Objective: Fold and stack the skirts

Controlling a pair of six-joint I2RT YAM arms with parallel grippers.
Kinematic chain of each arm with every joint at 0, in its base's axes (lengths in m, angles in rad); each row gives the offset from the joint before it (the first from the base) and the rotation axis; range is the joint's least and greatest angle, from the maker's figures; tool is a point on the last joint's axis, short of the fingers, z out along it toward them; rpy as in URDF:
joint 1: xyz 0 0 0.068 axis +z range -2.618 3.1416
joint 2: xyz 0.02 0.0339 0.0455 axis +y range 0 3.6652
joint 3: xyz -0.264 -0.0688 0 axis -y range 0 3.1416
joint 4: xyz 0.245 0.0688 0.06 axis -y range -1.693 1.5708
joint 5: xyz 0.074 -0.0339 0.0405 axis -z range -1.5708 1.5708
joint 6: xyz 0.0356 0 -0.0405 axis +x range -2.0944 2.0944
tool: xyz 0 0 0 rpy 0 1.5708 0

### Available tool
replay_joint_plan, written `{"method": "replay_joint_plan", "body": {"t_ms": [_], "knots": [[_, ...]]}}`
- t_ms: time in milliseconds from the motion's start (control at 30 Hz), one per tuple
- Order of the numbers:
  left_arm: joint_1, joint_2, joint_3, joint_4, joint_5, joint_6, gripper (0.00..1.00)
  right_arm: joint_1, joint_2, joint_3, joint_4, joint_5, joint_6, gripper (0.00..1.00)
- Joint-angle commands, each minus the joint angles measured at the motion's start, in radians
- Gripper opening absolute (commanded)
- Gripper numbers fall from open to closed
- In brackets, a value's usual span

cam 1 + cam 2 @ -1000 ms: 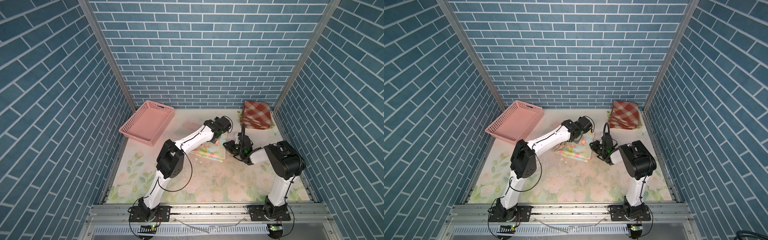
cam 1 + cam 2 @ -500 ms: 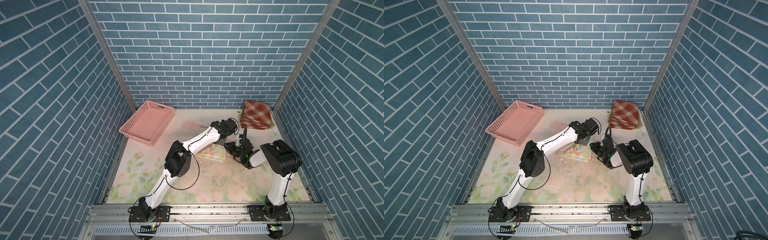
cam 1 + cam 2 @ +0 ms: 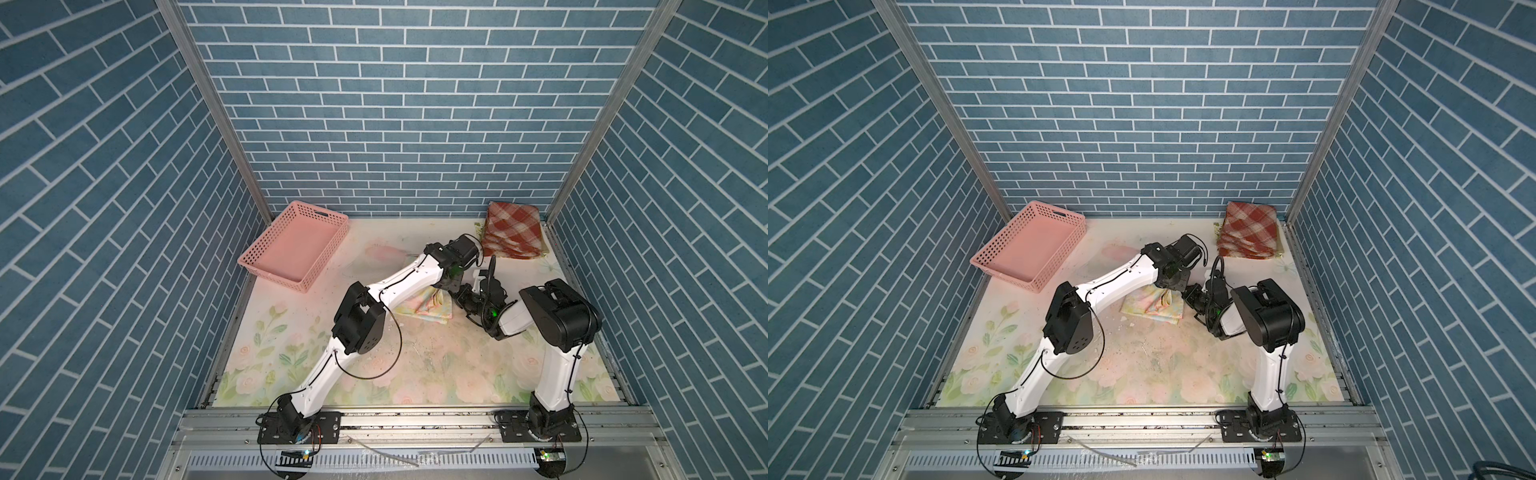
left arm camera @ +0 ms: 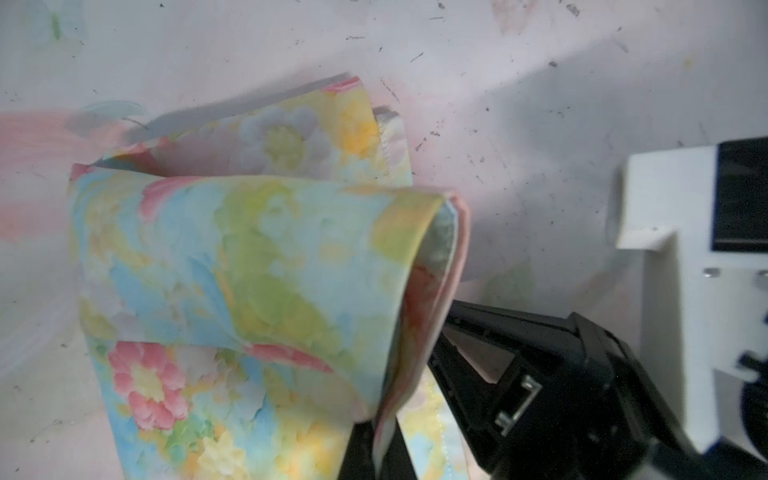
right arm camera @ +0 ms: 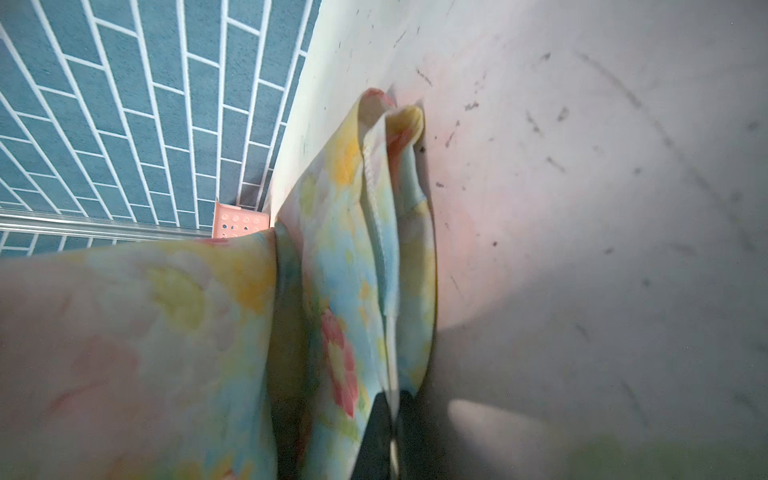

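Left gripper [image 4: 376,440]: is clamping the floral skirt [image 4: 249,270] at its right edge, jaws pressed onto the cloth.
Right gripper [image 5: 388,419]: is pinching that same edge, just beside.
Floral skirt: is lying mid-table, partly folded.
Plaid skirt [image 3: 513,230]: is sitting folded, far right corner.
Basket [image 3: 295,249]: is resting far left.

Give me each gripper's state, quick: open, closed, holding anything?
The left gripper is closed on the floral skirt.
The right gripper is closed on the same skirt.
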Motion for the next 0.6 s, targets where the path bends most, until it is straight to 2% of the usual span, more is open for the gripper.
{"method": "replay_joint_plan", "body": {"t_ms": [0, 233, 300, 367, 467, 567], "knots": [[-0.009, 0.014, -0.01, 0.044, 0.057, -0.035, 0.0, 0.015, 0.097, -0.033, -0.119, 0.011, 0.035, 0.0], [-0.006, 0.032, -0.025, 0.068, 0.079, -0.046, 0.0, 0.016, 0.102, -0.039, -0.118, 0.023, 0.036, 0.0], [0.002, 0.045, -0.03, 0.079, 0.088, -0.056, 0.0, 0.016, 0.093, -0.049, -0.117, 0.033, 0.038, 0.05], [0.011, 0.059, -0.026, 0.09, 0.104, -0.062, 0.0, 0.016, 0.077, -0.071, -0.106, 0.05, 0.042, 0.15], [0.021, 0.077, -0.015, 0.105, 0.116, -0.074, 0.03, 0.012, 0.039, -0.108, -0.111, 0.07, 0.042, 0.26], [0.032, 0.096, 0.009, 0.109, 0.124, -0.085, 0.09, -0.002, -0.011, -0.157, -0.121, 0.091, 0.045, 0.33]]}}
